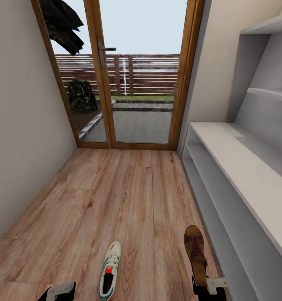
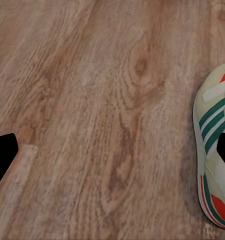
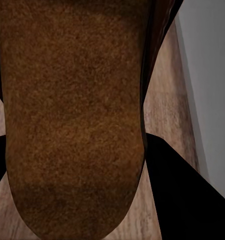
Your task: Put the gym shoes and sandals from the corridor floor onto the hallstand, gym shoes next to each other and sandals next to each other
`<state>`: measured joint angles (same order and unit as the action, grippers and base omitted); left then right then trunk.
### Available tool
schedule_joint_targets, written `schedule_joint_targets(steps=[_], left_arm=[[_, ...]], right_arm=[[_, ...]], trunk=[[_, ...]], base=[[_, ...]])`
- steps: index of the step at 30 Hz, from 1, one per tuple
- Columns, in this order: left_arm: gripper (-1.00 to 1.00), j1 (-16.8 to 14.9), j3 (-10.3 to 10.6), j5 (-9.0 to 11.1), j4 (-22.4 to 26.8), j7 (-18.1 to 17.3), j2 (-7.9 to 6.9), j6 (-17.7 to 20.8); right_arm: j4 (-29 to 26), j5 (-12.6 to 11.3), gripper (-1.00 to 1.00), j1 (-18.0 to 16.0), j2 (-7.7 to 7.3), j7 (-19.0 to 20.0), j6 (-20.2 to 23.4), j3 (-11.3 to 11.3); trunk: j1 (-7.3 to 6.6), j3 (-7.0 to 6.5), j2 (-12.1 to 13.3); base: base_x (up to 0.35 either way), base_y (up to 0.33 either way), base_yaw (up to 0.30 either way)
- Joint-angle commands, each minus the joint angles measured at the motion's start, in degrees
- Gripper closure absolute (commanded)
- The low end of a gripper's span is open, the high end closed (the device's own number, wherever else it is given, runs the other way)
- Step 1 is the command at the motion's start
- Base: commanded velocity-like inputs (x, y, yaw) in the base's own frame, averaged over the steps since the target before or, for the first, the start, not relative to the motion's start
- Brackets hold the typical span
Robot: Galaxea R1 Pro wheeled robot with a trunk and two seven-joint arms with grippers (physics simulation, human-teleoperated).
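One white gym shoe with green stripes and an orange-red heel lies on the wood floor at the bottom centre; the left wrist view shows the gym shoe beside one finger. My left gripper hangs open over bare floor left of that shoe, nothing between its fingers. My right gripper is shut on the heel end of a dark brown sandal, whose toe points toward the door. The sandal's tan-brown surface sits between the black fingers. The pale-grey hallstand runs along the right wall.
A glazed wooden door closes the corridor's far end. A plain wall bounds the left side. Floating shelves hang above the hallstand. The hallstand's grey side is close beside the held sandal.
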<state>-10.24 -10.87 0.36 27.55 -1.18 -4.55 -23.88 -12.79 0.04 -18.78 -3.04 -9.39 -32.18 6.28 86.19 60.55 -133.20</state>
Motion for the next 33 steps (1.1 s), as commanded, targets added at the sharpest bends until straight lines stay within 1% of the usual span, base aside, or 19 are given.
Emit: schedule_joint_targets(steps=[1, 8, 10, 14, 15, 17, 18, 21, 22, 23, 24, 26, 27, 29, 30, 31, 33], left_arm=[[-1.0, 0.0, 0.0, -0.1, 0.0, -0.1, 0.04, -0.2], [-1.0, -0.4, 0.2, -0.2, -0.1, -0.2, 0.36, 0.5], [-1.0, -0.7, 0.2, -0.2, -0.2, -0.1, 0.57, 0.8], [-1.0, -2.2, 0.2, -0.2, -0.4, -0.1, 0.76, 1.5], [-1.0, -3.5, 0.2, -0.2, -0.7, -0.1, 0.75, 2.3], [-1.0, -5.0, 0.2, -0.2, -1.2, 0.0, 0.66, 3.5], [-1.0, -6.5, 0.2, -0.2, -2.0, 0.1, 0.54, 5.2], [-1.0, -8.8, 0.2, -0.3, -3.2, 0.2, 0.41, 8.0], [-1.0, -10.4, 0.2, -0.4, -4.0, 0.3, 0.33, 9.5], [-1.0, -11.2, 0.2, -0.4, -4.3, 0.3, 0.3, 10.0], [-1.0, -12.5, 0.2, -0.4, -5.0, 0.3, 0.26, 10.9], [-1.0, -13.5, 0.3, -0.4, -5.5, 0.3, 0.32, 11.4], [-1.0, -14.2, 0.4, -0.7, -5.9, 0.3, 0.48, 11.7], [-1.0, -14.7, 0.8, -1.3, -6.1, 0.3, 0.59, 11.8], [-1.0, -14.8, 1.1, -1.8, -6.1, 0.4, 0.61, 11.8], [-1.0, -15.0, 1.9, -3.0, -6.3, 0.4, 0.63, 11.8], [-1.0, -15.0, 2.4, -4.1, -6.3, 0.5, 0.62, 11.7]], right_arm=[[0.0, -0.1, 1.0, 0.0, -0.03, -0.4, -0.1, 0.5], [-0.4, -0.1, 1.0, 0.0, 0.04, -0.3, 0.1, 0.5], [-1.4, -0.1, 1.0, 0.0, 0.05, -0.3, 0.1, 0.4], [-5.7, -0.1, 1.0, 0.0, 0.05, -0.3, 0.6, 0.5], [-7.8, -0.1, 1.0, 0.0, 0.05, -0.3, 1.2, 0.5], [-9.9, -0.1, 1.0, 0.0, 0.05, -0.3, 2.3, 0.5], [-12.1, 0.0, 1.0, -0.1, 0.05, -0.3, 4.0, 0.5], [-15.6, 0.0, 1.0, 0.0, 0.05, -0.2, 7.3, 0.5], [-18.2, -0.1, 1.0, -0.1, 0.05, -0.2, 9.8, 0.5], [-19.4, -0.1, 1.0, -0.1, 0.05, -0.2, 11.1, 0.5], [-22.0, -0.1, 1.0, -0.1, 0.05, 0.1, 13.4, 0.5], [-24.5, -0.2, 1.0, -0.1, 0.04, 0.6, 15.6, 0.4], [-26.7, -0.2, 1.0, -0.1, -0.01, 1.3, 17.4, 0.4], [-28.5, -0.3, 1.0, 0.0, -0.08, 2.2, 19.0, 0.3], [-29.1, -0.3, 1.0, 0.0, -0.12, 2.7, 19.6, 0.2], [-29.9, -0.3, 1.0, 0.0, -0.22, 3.9, 20.5, 0.1], [-30.4, -0.3, 1.0, 0.0, -0.31, 5.1, 21.1, 0.1]], trunk=[[-0.01, 0.04, 0.0], [-0.01, 0.04, 0.0], [-0.01, 0.04, 0.0], [-0.01, 0.04, 0.0], [-0.01, 0.04, 0.0], [-0.01, 0.04, 0.0], [-0.01, 0.04, 0.0], [-0.01, 0.04, 0.0], [-0.01, 0.04, 0.0], [-0.01, 0.04, 0.0], [-0.01, 0.04, 0.0], [-0.01, 0.04, 0.0], [-0.01, 0.04, 0.0], [-0.01, 0.04, 0.0], [-0.01, 0.04, 0.0], [-0.01, 0.04, 0.0], [-0.01, 0.04, 0.0]], base=[[0.009, -0.005, 0.0], [0.003, -0.002, 0.0], [0.0, 0.0, 0.0], [0.0, 0.0, 0.0], [0.0, 0.0, 0.0], [0.0, 0.0, 0.0], [0.0, 0.0, 0.0], [0.0, 0.0, 0.0], [0.0, 0.0, 0.0], [0.0, 0.0, 0.0], [0.0, 0.0, 0.0], [0.0, 0.0, 0.0], [0.0, 0.0, 0.0], [0.0, 0.0, 0.0], [0.0, 0.0, 0.0], [0.0, 0.0, 0.0], [0.0, 0.0, 0.0]])
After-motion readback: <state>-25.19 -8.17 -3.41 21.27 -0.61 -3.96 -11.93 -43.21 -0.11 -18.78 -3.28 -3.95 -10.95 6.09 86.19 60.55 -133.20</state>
